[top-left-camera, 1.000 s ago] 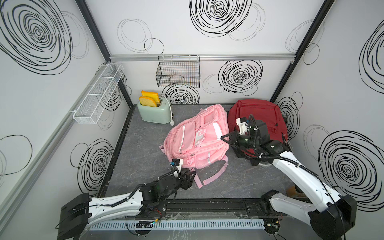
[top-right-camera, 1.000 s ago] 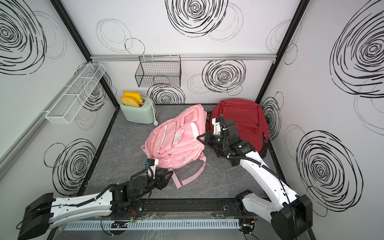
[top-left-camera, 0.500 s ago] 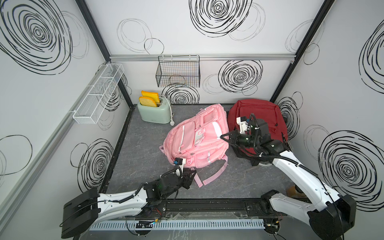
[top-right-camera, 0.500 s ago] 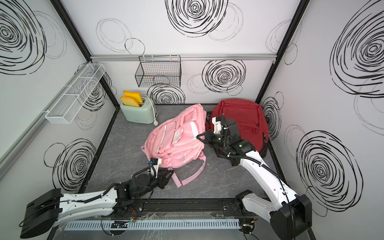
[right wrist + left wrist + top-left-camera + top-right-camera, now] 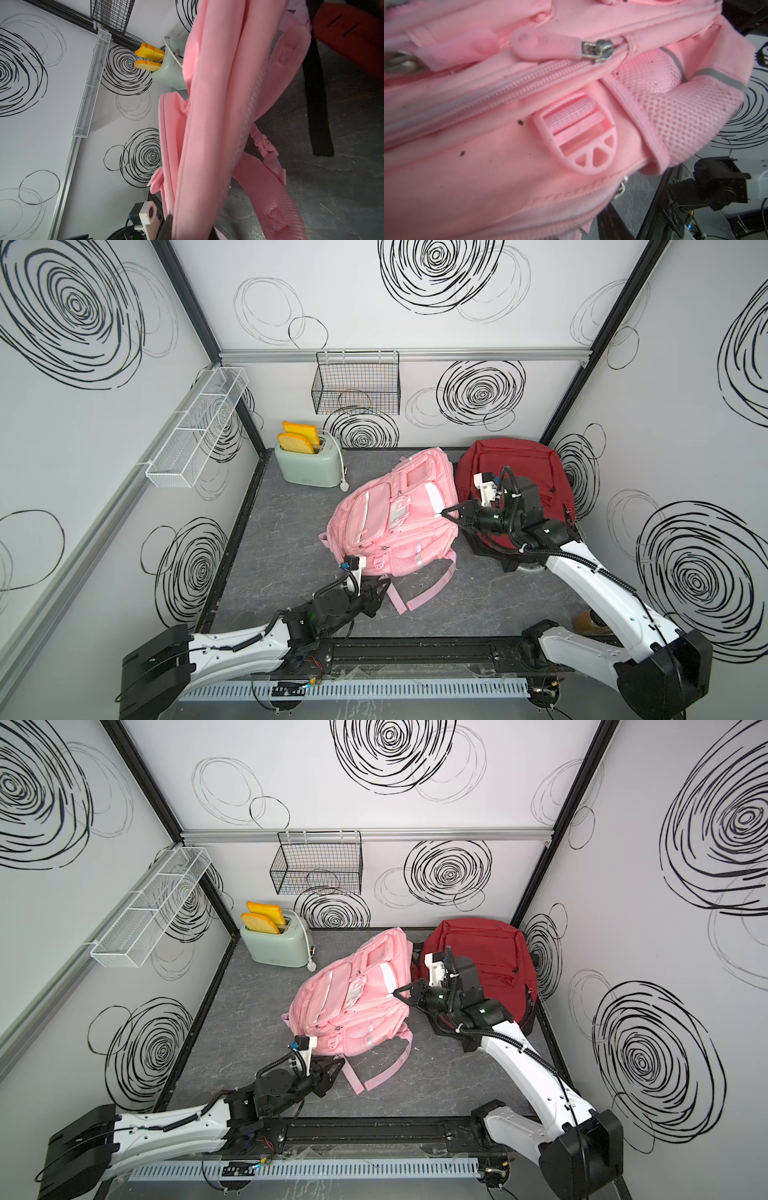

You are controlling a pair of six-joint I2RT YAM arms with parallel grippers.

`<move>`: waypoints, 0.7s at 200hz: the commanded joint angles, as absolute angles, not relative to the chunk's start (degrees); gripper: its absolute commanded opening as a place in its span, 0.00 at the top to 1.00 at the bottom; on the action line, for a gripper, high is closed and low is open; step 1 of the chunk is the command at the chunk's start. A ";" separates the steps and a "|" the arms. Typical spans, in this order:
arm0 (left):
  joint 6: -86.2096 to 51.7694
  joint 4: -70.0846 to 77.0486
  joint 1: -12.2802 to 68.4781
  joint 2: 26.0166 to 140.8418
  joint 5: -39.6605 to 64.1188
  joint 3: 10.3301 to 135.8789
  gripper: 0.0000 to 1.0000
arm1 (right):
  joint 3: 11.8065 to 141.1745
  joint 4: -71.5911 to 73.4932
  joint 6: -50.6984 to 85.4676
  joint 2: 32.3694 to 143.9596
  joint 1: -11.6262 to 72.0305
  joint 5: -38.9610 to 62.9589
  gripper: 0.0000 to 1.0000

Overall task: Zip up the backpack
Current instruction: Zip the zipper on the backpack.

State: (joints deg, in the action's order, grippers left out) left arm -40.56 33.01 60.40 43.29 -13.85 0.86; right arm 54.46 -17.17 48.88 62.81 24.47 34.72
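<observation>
R hand (image 5: pixel 445 513) prob on pink bkpk (image 5: pixel 374 526)

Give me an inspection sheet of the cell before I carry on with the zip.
Surface: grey veined mat, nothing spilled seen.
Job's things: pink backpack lying mid-mat; zipper slider with pink pull tab, closed teeth beside it.
Clutter: red backpack behind the right arm; toaster holding two toast slices.
Grippers: right gripper clamped on the pink backpack's edge; left gripper at its bottom end by the strap, grip unclear.
Cables: toaster cord draped over the toaster's right side.
Surroundings: black wire basket and white mesh shelf on the walls, nothing seen in them.
</observation>
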 commanded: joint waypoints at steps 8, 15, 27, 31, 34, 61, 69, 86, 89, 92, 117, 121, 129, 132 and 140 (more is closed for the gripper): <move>-38.90 38.26 59.59 41.75 -12.01 0.31 0.64 | 57.05 -5.63 48.43 61.37 24.11 39.58 1.00; -38.77 38.62 59.51 41.68 -11.73 0.24 0.65 | 57.14 -5.71 48.43 61.43 24.17 39.62 1.00; -38.68 39.05 59.42 41.81 -11.28 0.19 0.67 | 57.20 -5.63 48.43 61.50 24.13 39.74 1.00; -38.67 39.31 59.41 41.90 -11.10 0.22 0.67 | 57.20 -5.64 48.43 61.59 24.17 39.81 1.00; -38.67 39.44 59.41 41.99 -10.96 0.18 0.67 | 57.16 -5.67 48.43 61.56 24.17 39.77 1.00; -38.63 40.78 59.33 43.10 -9.77 0.35 0.70 | 57.58 -5.62 48.45 61.80 24.17 39.99 1.00; -38.67 41.33 59.33 43.36 -9.43 0.21 0.71 | 57.80 -5.72 48.49 61.92 24.15 39.96 1.00; -38.84 41.89 59.33 43.59 -9.07 0.13 0.76 | 58.14 -5.89 48.34 62.14 24.08 39.99 1.00; -38.84 42.00 59.33 43.66 -8.99 0.09 0.76 | 58.14 -5.93 48.34 62.14 24.08 40.03 1.00; -38.85 42.01 59.33 43.62 -9.01 0.12 0.77 | 58.10 -5.84 48.34 62.18 24.08 40.03 1.00; -38.79 41.47 59.33 42.88 -8.87 0.04 0.83 | 58.30 -5.80 48.34 62.22 23.89 40.07 1.00; -38.76 41.26 59.33 42.62 -8.96 0.01 0.85 | 58.28 -5.87 48.30 62.23 23.85 40.06 1.00; -38.73 40.80 59.33 42.12 -9.13 -0.07 0.87 | 58.36 -5.89 48.26 62.27 23.67 40.14 1.00; -38.68 40.54 59.32 41.86 -9.23 -0.06 0.87 | 58.33 -5.89 48.21 62.28 23.65 40.14 1.00; -38.76 39.74 59.33 41.13 -9.51 -0.17 0.90 | 58.24 -5.89 48.10 62.40 23.40 40.20 1.00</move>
State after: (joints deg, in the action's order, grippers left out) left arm -39.38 37.71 59.61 42.89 -9.19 0.60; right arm 54.48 -16.69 48.86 63.55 23.99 35.97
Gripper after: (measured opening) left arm 0.131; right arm 0.170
